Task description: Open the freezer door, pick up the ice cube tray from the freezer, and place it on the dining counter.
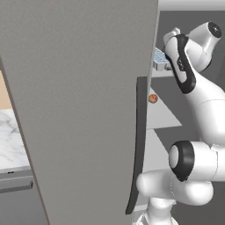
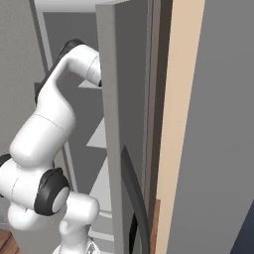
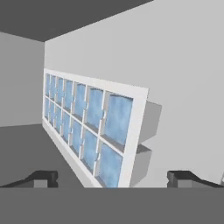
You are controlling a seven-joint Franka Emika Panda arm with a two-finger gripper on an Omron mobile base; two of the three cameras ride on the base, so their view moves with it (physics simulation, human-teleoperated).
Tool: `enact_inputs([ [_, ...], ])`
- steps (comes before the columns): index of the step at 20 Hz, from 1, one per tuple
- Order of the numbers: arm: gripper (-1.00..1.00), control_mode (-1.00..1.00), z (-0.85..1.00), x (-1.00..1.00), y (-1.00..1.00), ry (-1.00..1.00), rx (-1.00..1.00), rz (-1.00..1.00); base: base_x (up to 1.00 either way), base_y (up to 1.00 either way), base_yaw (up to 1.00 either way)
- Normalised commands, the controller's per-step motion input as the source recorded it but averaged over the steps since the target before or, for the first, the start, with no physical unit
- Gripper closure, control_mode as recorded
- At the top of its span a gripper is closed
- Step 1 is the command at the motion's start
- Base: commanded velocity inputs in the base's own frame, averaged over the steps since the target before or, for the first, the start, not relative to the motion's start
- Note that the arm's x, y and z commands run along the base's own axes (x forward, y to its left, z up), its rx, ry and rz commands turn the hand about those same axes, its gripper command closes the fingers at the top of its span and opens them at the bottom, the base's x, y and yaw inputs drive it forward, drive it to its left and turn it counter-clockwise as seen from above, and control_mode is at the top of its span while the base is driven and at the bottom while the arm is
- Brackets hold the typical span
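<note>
In the hand view the claw (image 3: 112, 179) stands spread wide and released, its two dark fingertips (image 3: 41, 178) apart at the lower corners, gripping nothing. Between and just beyond them lies the single ice cube tray (image 3: 94, 127), close ahead and apart from both tips. It is a pale white-framed rectangle with two long rows of square, glassy blue compartments, resting on a smooth pale grey shelf (image 3: 175, 78) of the freezer (image 1: 189, 26).

In the left base view, going left to right, a marbled white bench (image 1: 11, 140) shows at the edge, then the one flat matte-grey freezer door (image 1: 79, 110), swung open, with its long curved dark handle (image 1: 138, 145). Past its edge sit one small round red-orange item (image 1: 153, 98) on a lower shelf and the tray (image 1: 160, 58) on the shelf above, beside the white arm (image 1: 197, 101).
</note>
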Motion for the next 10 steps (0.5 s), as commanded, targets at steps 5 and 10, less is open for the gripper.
enact_inputs([
  [5,-1.0,-1.0,-0.12,0.19,-0.04,0.0,0.0,0.0,0.0,0.0,0.0],
  [10,-1.0,-1.0,-0.16,0.16,-0.02,0.0,0.0,0.0,0.0,0.0,0.0],
])
